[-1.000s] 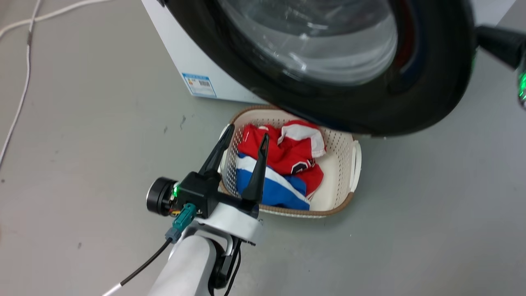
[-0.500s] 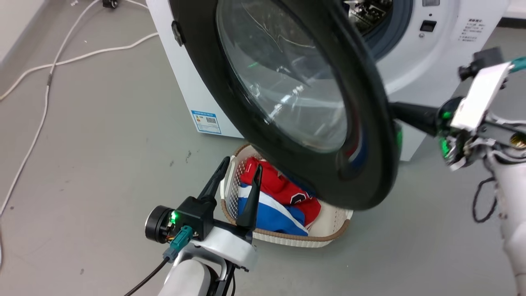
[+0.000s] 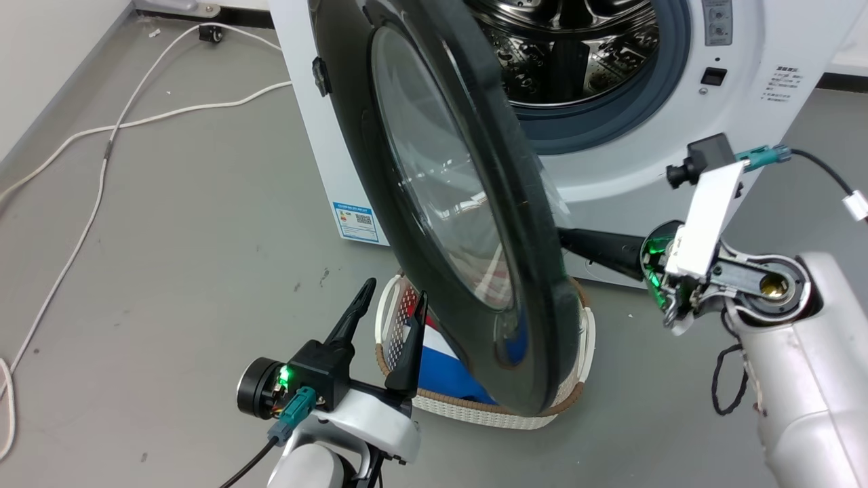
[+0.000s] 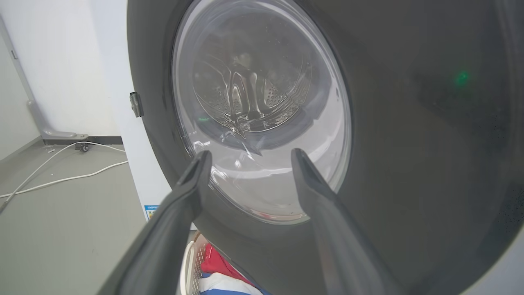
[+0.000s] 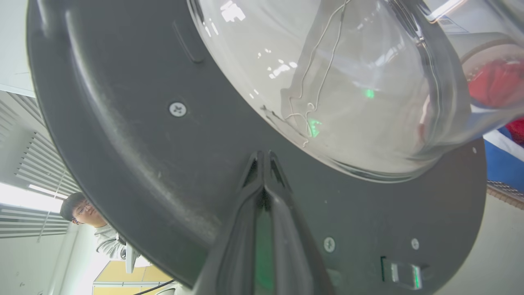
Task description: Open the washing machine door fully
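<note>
Now the washing machine door (image 3: 461, 203) stands half-swung out from the washing machine (image 3: 746, 115). The right gripper (image 5: 264, 157) is pinched closed, tips against its inner face, and the left gripper (image 3: 395, 291) is spread and empty. Risk: the tips skid on the glossy plastic and lose the push.

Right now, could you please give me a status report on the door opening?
Left gripper open, holding nothing. Right gripper shut, tips at inner face of washing machine door. Door partly open. Laundry basket beneath its lower edge.

White perforated basket (image 3: 468, 411) on grey floor (image 3: 169, 271) holds red-and-blue clothing (image 3: 444, 373). White cables (image 3: 107, 146) lie across floor.
</note>
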